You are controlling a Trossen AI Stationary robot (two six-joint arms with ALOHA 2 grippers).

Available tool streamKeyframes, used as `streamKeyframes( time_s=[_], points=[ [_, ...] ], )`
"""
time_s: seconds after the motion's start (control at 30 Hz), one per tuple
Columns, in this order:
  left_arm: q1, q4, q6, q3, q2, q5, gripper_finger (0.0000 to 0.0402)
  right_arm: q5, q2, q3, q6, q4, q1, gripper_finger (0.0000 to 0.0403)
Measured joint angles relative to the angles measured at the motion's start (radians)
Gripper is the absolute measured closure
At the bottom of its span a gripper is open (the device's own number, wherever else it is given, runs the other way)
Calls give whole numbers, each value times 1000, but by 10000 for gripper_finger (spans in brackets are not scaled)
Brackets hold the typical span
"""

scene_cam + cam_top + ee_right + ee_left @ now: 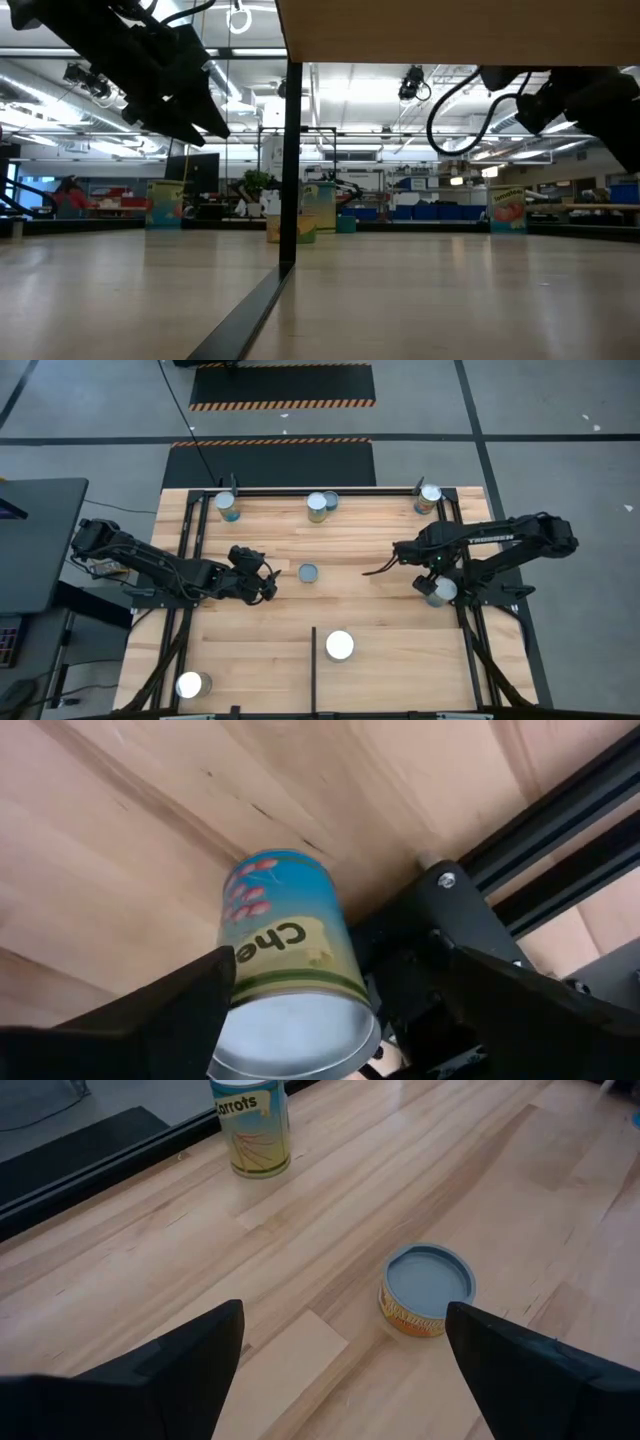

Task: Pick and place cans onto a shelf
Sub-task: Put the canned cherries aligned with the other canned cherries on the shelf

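Right gripper (335, 1010) jaws open around cherry can (290, 970), base visible; left gripper (345, 1355) jaws open, empty.

light-wood shelf (380, 650) w/ black bars, cans (339, 645) standing scattered, one short can (308, 573) mid-board

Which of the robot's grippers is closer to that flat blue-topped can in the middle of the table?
The left gripper, open, sits just beside the flat can; the right gripper is farther off.
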Motion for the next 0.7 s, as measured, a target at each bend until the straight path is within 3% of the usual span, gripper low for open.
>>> streamKeyframes(
  time_s=[0.33,0.7],
  points=[
    [0,0,0,0,0,0,47,-139,-10,3,-22,-18,12,27],
    [0,0,0,0,0,0,47,-173,75,5,-204,-35,43,28]
  ],
)
